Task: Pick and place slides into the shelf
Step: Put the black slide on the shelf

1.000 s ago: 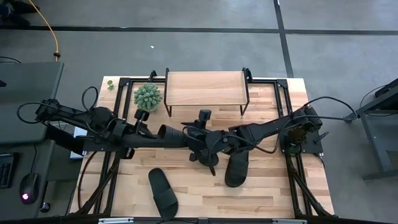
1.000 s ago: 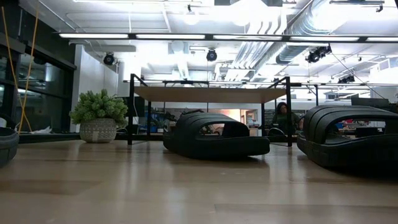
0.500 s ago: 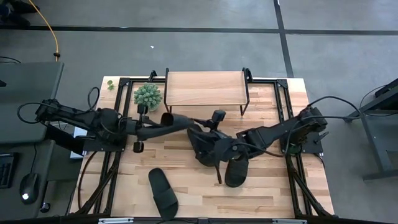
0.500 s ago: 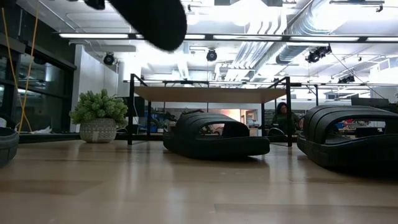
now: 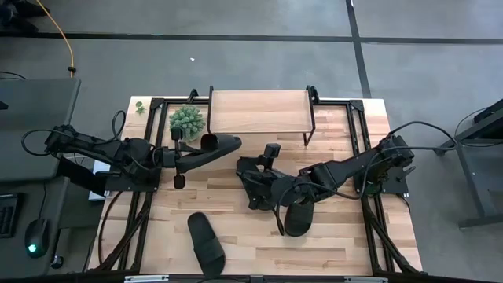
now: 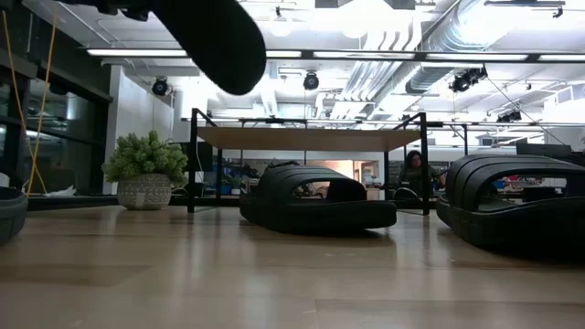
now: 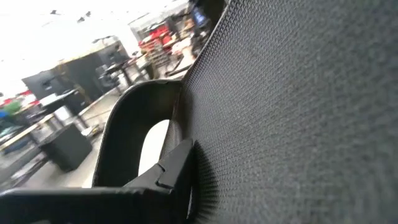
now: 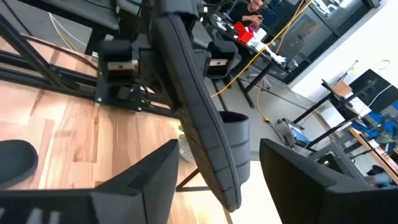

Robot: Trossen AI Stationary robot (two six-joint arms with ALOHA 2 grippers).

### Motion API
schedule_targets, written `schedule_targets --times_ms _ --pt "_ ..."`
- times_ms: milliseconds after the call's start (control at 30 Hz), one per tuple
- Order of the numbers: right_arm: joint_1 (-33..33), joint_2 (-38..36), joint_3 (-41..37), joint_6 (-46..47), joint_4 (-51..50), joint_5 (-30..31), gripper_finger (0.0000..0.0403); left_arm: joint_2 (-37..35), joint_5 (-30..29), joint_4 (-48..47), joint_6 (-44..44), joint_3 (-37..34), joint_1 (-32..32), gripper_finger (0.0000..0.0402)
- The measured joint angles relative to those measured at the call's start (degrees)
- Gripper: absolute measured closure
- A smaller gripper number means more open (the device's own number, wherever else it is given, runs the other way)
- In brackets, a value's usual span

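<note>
My left gripper point(image 5: 194, 151) is shut on one black slide point(image 5: 222, 144), held in the air in front of the shelf point(image 5: 259, 112); its rounded end point(image 6: 215, 37) shows at the top of the low view. My right gripper point(image 5: 247, 171) is open above the table's middle, fingers pointing toward the held slide point(image 8: 199, 124) and touching nothing. A second slide point(image 6: 320, 196) rests sole-down in the table's middle, a third point(image 5: 299, 214) to its right, and a fourth point(image 5: 206, 240) lies near the near edge. The shelf point(image 6: 302, 137) stands on its thin black legs at the far edge. My left gripper pinches the slide near the end toward the table's left point(image 5: 204, 146), coming level from the left. One finger point(image 7: 171, 177) lies against the textured face point(image 7: 298, 112) beside the strap. The slide is lifted clear, turned on its edge, its free end pointing right.
A potted plant point(image 5: 187, 122) stands left of the shelf at the far edge, close to the held slide. The bare wooden tabletop point(image 5: 338, 236) has room at the near right. Black frame rails point(image 5: 357, 126) run along the table's sides.
My left gripper has drawn back from the table's middle toward the left and far edge, sinking with the slide, which is now lifted clear and hangs before the shelf's left end. The slide came into the top of the low view. The other slides have stayed put.
</note>
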Motion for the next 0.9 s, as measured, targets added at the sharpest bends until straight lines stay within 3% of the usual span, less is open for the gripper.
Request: schedule_targets --times_ms 200,467,900 --pt "-0.2 0.2 0.0 -0.2 0.2 0.0 0.0157 0.8 -1.7 -0.1 0.0 0.0 0.0 0.0293" --pt "-0.3 1.2 -0.1 -2.0 2.1 -1.7 0.0155 6.5 -2.0 5.4 0.8 0.2 0.0 0.0293" --pt "-0.3 2.7 -0.1 -2.9 1.9 -2.3 0.0155 21.9 -4.1 -3.2 -3.2 10.7 0.0 0.0293"
